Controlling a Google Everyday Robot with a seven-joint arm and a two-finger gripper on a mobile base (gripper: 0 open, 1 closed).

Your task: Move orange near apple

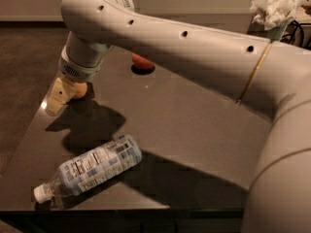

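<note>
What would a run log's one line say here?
gripper: beside round matte orange, left side, dark table | shiny red apple: apart, partly hidden | clear plastic bottle: lying

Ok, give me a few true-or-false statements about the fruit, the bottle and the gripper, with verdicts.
1. The bottle lies on its side on the table. True.
2. Its cap points toward the apple. False: it points to the near left corner, away from the apple.
3. The gripper is near the table's left edge, right beside the orange. True.
4. The orange touches the apple. False: they are well apart, the apple farther back.
</note>
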